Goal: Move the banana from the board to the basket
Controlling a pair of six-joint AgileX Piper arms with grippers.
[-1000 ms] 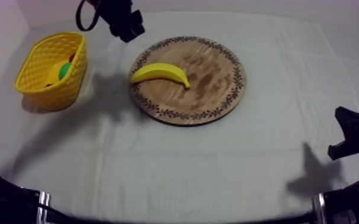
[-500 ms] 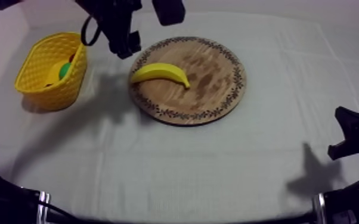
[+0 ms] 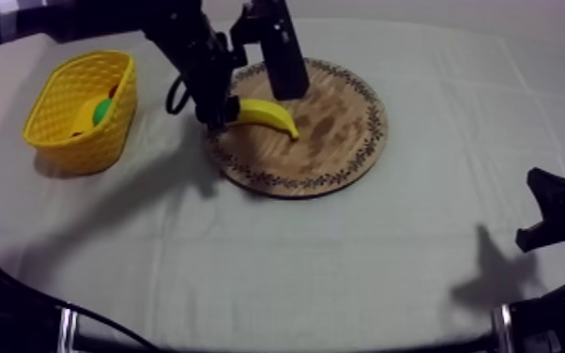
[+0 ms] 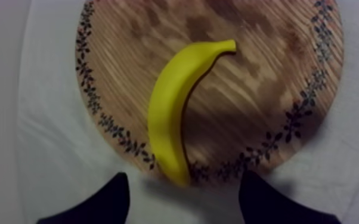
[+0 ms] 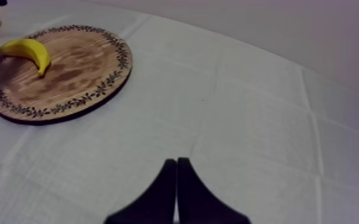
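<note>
Toy fruit [image 3: 99, 112] in yellow basket [image 3: 68, 143]

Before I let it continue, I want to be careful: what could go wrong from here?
1. The open left claw straddles one end of the banana at the rim of the wooden board, not its middle; gripped there, it may tip or slip.
2. Descending, the claw may catch that rim.
3. The yellow basket already holds fruit; the long banana may lodge on top.

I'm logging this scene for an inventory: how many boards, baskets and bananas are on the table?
Round wooden board with patterned rim: 1
Yellow woven basket: 1
Yellow toy banana: 1
Total: 3
</note>
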